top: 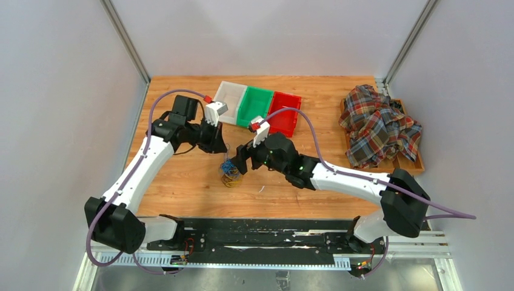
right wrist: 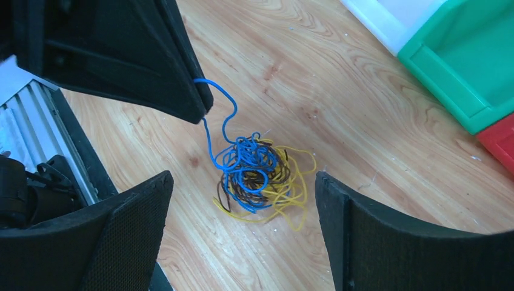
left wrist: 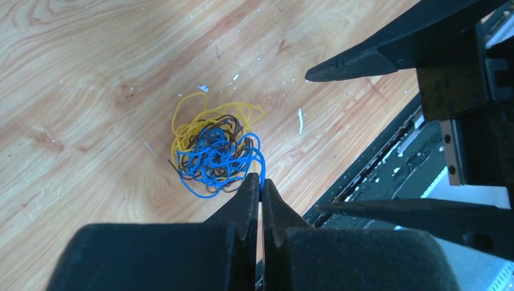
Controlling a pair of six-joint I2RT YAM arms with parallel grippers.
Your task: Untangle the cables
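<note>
The cables [top: 230, 173] hang as one small tangle of yellow, blue and dark brown wire [left wrist: 213, 151] above the wooden table between the two arms. My left gripper [left wrist: 262, 182] is shut on a blue cable, which is pinched at the very tips of its jaws. In the right wrist view that blue cable [right wrist: 225, 115] rises from the tangle [right wrist: 260, 173] up to the left gripper [right wrist: 203, 112]. My right gripper [right wrist: 242, 176] is open, with nothing in it. Its fingers [right wrist: 136, 224] point at the tangle from the right, clear of it.
White [top: 229, 100], green [top: 254, 106] and red [top: 285, 112] bins stand in a row at the back. A plaid cloth [top: 379, 124] is heaped on a wooden tray [top: 418, 160] at the right. A black rail [top: 260, 233] runs along the near edge.
</note>
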